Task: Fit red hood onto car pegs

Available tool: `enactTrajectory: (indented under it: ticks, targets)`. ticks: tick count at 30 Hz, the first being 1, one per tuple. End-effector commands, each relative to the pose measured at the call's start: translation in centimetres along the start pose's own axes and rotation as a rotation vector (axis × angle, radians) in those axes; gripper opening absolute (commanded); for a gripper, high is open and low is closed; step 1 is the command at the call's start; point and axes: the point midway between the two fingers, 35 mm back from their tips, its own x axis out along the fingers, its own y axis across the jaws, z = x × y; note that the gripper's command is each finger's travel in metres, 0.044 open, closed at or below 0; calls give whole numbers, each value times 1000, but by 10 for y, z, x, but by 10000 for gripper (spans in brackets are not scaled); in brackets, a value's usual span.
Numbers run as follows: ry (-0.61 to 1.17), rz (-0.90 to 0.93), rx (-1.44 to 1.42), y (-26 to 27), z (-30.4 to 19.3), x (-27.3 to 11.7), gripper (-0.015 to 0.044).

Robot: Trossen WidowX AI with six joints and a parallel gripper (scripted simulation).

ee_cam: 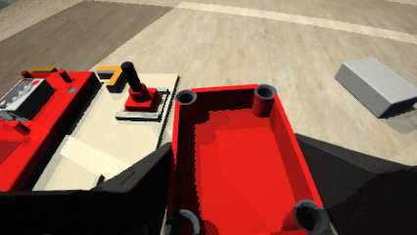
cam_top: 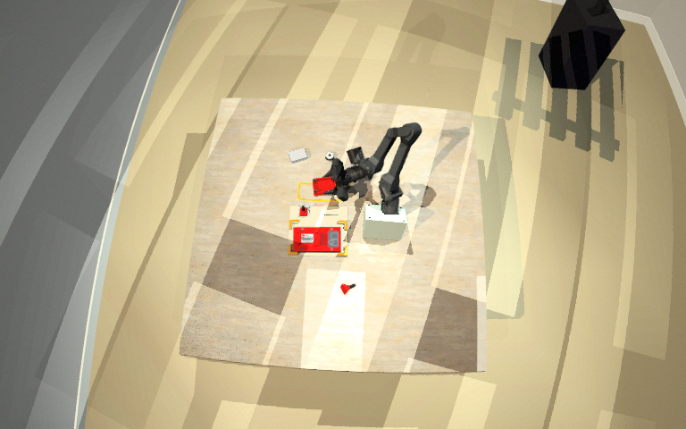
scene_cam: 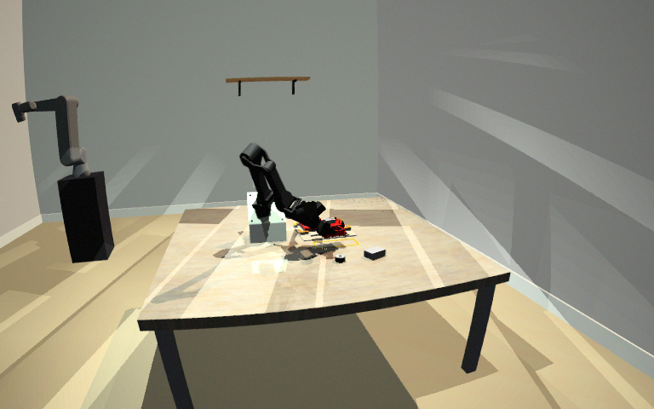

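Note:
The red hood [cam_top: 323, 186] [scene_cam: 340, 231] [ee_cam: 245, 171] is between my fingers, raised above the table. Its hollow side and ringed corner holes face the wrist camera. My gripper [cam_top: 328, 185] [ee_cam: 232, 144] is shut on the hood, one finger along each long side. The red chassis [cam_top: 314, 248] [ee_cam: 74, 93] sits in the jig between orange corner brackets. The engine block [cam_top: 306, 239] [ee_cam: 30, 95] is on its deck, and pegs [ee_cam: 65, 75] stand up near it. The nearest part of the chassis is cut off in the wrist view.
A cream board [cam_top: 314, 219] [ee_cam: 98, 132] carries a red piece with a black upright handle [cam_top: 303, 211] [ee_cam: 142, 97]. A yellow outline [cam_top: 298, 191] lies under the hood. A grey block [cam_top: 297, 155] [scene_cam: 374, 253] [ee_cam: 374, 85], a small round part [cam_top: 329, 155] [scene_cam: 340, 258] and a red-and-black piece [cam_top: 345, 288] lie on the table.

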Motion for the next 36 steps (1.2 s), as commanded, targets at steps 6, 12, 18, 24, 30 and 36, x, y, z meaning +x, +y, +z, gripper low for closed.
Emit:
enactTrajectory:
  ticks: [6,12,18,24,30,36]
  targets:
    - [1,-1,7,1,10,-7,0]
    - [0,-3,7,2,17,-13,0]
    - [-2,-4,8,3,23,-18,0]
    - [-2,-4,67,3,22,-17,0]
    - [-2,-4,202,3,21,-16,0]
    - [-2,-3,337,2,21,-16,0]
